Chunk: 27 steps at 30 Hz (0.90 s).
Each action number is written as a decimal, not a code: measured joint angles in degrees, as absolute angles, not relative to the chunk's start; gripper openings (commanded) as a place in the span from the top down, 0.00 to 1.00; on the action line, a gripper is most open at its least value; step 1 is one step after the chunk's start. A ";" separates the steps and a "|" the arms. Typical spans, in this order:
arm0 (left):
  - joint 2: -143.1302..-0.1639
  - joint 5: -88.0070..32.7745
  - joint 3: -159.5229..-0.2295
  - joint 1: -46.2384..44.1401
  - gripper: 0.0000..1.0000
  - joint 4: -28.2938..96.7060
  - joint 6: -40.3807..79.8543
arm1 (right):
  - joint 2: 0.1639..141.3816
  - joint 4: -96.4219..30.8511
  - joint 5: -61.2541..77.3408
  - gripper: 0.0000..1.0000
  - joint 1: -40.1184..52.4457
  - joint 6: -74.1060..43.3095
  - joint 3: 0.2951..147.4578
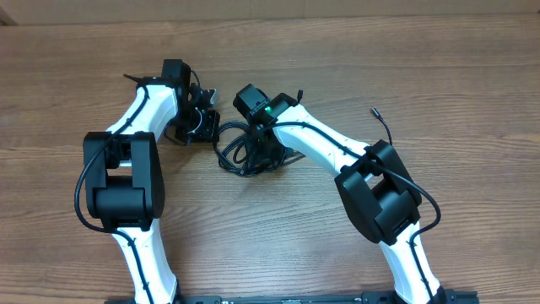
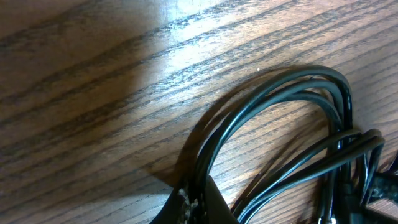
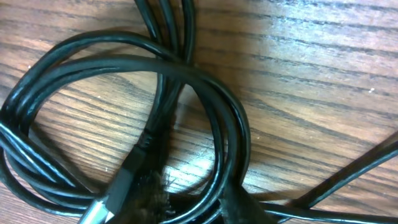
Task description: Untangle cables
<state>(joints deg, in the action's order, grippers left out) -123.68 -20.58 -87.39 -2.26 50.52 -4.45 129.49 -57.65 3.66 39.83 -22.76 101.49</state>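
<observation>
Over on the left, the left arm (image 1: 139,118) reaches in, and its jaws are pinched tight at the 10 o'clock edge of the cables (image 1: 245,154). From the left wrist view, several black strands arch over the bench (image 1: 439,76) and run back down into that pinch, so I'd call it a hold on the bundle. The cables lie in a tangled heap just 9 o'clock of the bench's middle, loops laid over loops.

Moving right, the right arm (image 1: 329,148) hangs low over the heap from 2 o'clock. Its jaws are hidden under the wrist from above. The right wrist view shows only crossed coils and a silver-tipped plug (image 3: 96,213) at 7 o'clock, so I cannot tell how wide they stand.

My read: this is the pull-apart step, with one side anchored and nothing separated yet. Next, the right jaws need to single out one loop or that plug, close on it alone, and draw it toward 3 o'clock against the left's anchor.
</observation>
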 measured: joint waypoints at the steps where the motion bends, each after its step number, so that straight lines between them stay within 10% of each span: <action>1: -123.68 -20.58 -87.39 -2.26 0.96 50.52 -4.45 | 129.49 -57.60 3.11 0.62 39.77 -22.44 101.49; 27: -123.68 -20.53 -87.39 -2.26 0.95 50.48 -4.45 | 129.36 -54.39 -0.21 0.66 37.54 -22.31 99.29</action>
